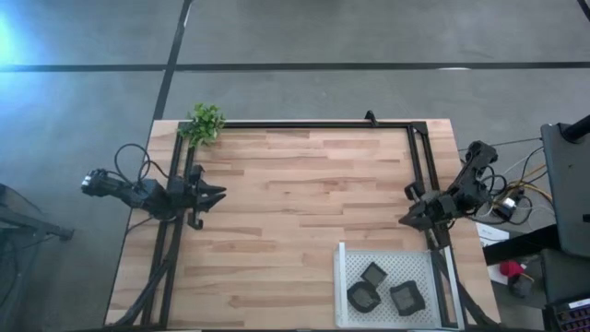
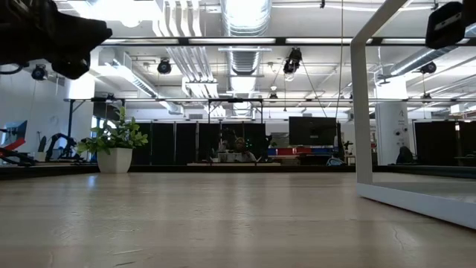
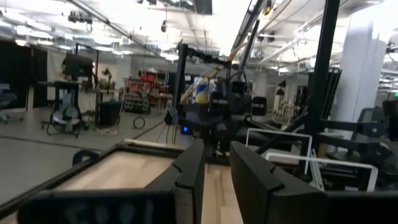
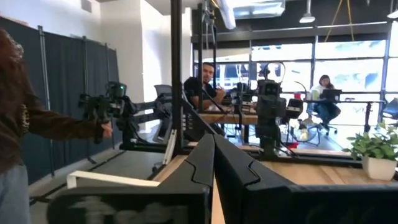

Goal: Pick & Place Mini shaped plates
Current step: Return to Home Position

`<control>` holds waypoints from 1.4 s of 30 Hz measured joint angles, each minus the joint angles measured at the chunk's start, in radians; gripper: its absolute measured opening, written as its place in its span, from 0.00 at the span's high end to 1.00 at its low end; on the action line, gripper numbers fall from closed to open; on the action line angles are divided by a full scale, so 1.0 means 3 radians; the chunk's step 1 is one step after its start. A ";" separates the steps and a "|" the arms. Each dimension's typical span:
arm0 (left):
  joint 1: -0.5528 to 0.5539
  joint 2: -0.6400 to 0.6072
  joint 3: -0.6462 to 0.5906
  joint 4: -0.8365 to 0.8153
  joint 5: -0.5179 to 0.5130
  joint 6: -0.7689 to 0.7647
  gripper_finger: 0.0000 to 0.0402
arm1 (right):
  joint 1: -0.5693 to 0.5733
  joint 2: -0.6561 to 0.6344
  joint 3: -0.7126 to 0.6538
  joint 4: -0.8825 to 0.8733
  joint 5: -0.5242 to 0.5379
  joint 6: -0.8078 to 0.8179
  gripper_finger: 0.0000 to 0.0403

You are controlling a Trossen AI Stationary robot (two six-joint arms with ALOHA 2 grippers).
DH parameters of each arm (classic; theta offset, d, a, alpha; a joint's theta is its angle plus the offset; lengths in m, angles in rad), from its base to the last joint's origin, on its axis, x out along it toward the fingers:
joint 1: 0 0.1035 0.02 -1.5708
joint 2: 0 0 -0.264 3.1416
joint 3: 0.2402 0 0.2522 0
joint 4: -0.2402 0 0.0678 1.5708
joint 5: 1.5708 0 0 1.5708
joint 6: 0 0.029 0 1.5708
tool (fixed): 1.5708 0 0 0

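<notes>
Three mini shaped plates, small black dishes (image 1: pixel 373 273) (image 1: pixel 362 295) (image 1: pixel 406 297), lie inside a white perforated tray (image 1: pixel 343 277) at the table's near right. My left gripper (image 1: pixel 219 194) hovers at the table's left edge, far from the plates. In the left wrist view it (image 3: pixel 216 149) stands open by a narrow gap, with nothing between its fingers. At the right edge, just beyond the tray's far side, my right gripper (image 1: pixel 406 219) is raised and holds nothing. Its fingers (image 4: pixel 214 140) are shut together in the right wrist view.
A small green plant (image 1: pixel 205 123) in a white pot (image 2: pixel 115 160) stands at the far left corner. A black frame rail (image 1: pixel 313 124) runs along the far and side edges. Bare wood lies between the arms. A person's sleeve (image 4: pixel 37 124) shows beyond the table.
</notes>
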 joint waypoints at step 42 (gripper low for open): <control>0.0000 0.0004 -0.0006 -0.0616 -0.0479 -0.0209 0.82 | 0.0000 0.0007 -0.0255 -0.0481 0.1625 0.0390 0.98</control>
